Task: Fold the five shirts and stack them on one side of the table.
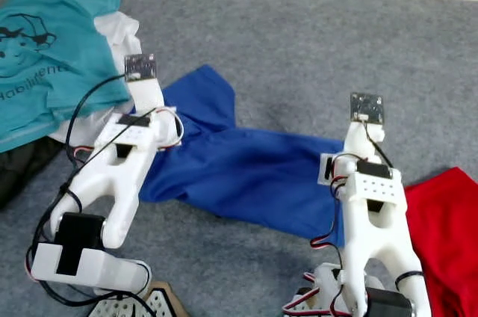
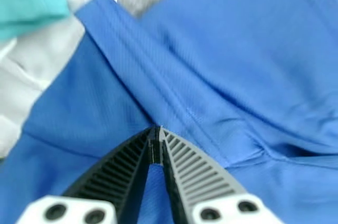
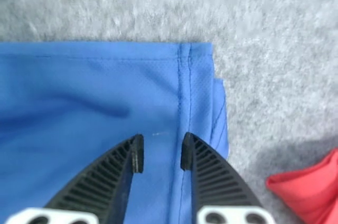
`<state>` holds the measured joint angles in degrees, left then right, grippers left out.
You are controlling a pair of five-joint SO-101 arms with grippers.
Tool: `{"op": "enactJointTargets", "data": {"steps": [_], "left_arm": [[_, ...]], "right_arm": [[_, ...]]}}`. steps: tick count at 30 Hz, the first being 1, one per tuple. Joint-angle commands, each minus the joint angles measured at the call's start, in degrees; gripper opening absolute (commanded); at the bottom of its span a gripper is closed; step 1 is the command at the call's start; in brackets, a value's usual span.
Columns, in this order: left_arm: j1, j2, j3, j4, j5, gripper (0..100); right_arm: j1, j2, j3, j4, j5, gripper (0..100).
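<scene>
Grey, napped felt covers the table (image 1: 299,40), and we see it bare across the far side and the far right corner.

Across the middle lies the blue shirt (image 1: 246,171), the largest piece. It is a smooth, fine-knit fabric spread mostly flat, with one sleeve angled toward the far side and soft creases near the left arm. In the right wrist view its stitched hem (image 3: 182,102) runs straight to a square corner, and a thin under-layer peeks out just past that edge.

The teal shirt (image 1: 52,55), printed in dark line work, is heaped in the far left corner over a rumpled white shirt (image 1: 123,29), whose edge touches the blue cloth. The red shirt (image 1: 444,220) is bunched at the right edge, with a strip of bare grey felt between it and the blue hem. A dark garment (image 1: 19,167) shows at the left edge beneath the teal one.

The left gripper (image 2: 156,131) has its ribbed black jaws clamped together just over the blue shirt, beside a seam. The right gripper (image 3: 161,152) hangs over the blue shirt near its hem corner, jaws parted by a narrow gap and grasping nothing.
</scene>
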<state>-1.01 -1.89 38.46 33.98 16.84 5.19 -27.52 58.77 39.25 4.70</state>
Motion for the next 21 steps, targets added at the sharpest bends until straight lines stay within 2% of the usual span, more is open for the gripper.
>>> {"op": "enactJointTargets", "data": {"steps": [1, 5, 10, 13, 21], "left_arm": [[-0.4, -0.8, -7.6, 6.2, -0.4, 1], [-1.7, -0.2, -9.7, 6.9, -0.4, 5], [-1.8, 0.7, -7.5, 6.9, -0.2, 26], [-1.9, 2.1, -7.2, 6.9, -0.2, 34], [-2.0, 4.4, -7.3, 6.9, -0.5, 35]], "right_arm": [[0.0, -1.4, -0.3, -1.5, 0.2, 13.2], [0.0, -1.3, -0.3, -1.7, 0.2, 13.2], [0.0, -1.3, -0.3, -1.7, 0.2, 13.2], [0.0, -1.3, -0.3, -1.7, 0.2, 13.2], [0.0, -1.3, -0.3, -1.6, 0.4, 13.2]]}}
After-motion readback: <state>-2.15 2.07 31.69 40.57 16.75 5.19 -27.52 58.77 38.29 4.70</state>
